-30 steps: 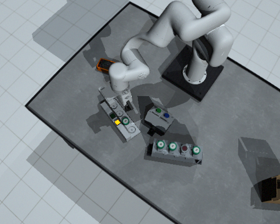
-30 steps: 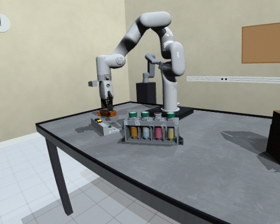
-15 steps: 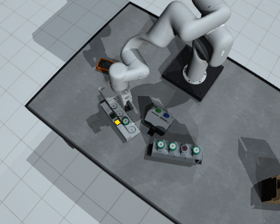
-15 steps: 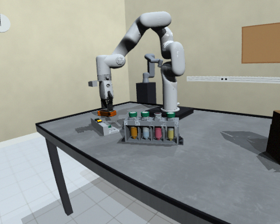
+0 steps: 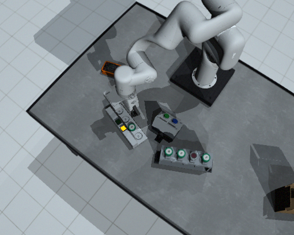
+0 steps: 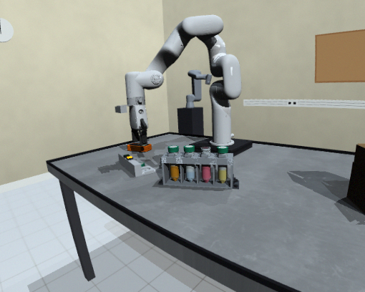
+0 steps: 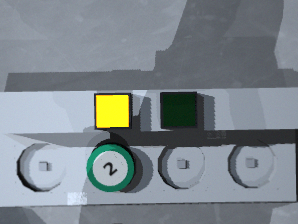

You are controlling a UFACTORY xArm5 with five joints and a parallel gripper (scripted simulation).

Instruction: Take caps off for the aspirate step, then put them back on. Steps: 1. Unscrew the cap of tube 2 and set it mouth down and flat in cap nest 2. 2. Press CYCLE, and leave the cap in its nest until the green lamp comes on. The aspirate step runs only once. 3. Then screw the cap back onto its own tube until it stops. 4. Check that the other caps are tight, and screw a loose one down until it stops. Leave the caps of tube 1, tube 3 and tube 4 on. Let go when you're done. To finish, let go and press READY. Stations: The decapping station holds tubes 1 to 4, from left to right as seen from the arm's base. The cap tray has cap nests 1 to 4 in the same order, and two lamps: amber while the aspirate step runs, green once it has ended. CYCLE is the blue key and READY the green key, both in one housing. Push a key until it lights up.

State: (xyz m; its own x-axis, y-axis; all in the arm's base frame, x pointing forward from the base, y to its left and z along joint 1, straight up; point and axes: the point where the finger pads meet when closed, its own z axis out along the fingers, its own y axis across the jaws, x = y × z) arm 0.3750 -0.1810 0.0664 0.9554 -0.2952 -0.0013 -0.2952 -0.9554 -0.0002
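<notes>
Cap 2 (image 7: 110, 168): mouth down in nest 2 of cap tray (image 7: 50, 115), parked while amber lamp (image 7: 112, 111) glows (green lamp (image 7: 178, 109) dark). Gripper (image 5: 132, 110): jaws open, empty, above tray.

You see mottled grey tabletop (image 5: 221, 121) with black edging. Light grey cap tray (image 7: 45, 115) near your left edge: amber lamp (image 7: 112, 111) glowing yellow, green lamp (image 7: 178, 110) dark green, cap (image 7: 110, 169) green-rimmed, white-faced, black "2". Grey key housing (image 5: 163, 127) carries green key (image 5: 166, 116) and blue key (image 5: 174, 121). Grey decapping station (image 6: 197, 158): three green caps, tube fillings orange, pale blue, pink, yellow. White arm (image 5: 174, 26) on black base plate (image 5: 180, 78). Orange-rimmed box (image 5: 105, 68) toward far corner.
</notes>
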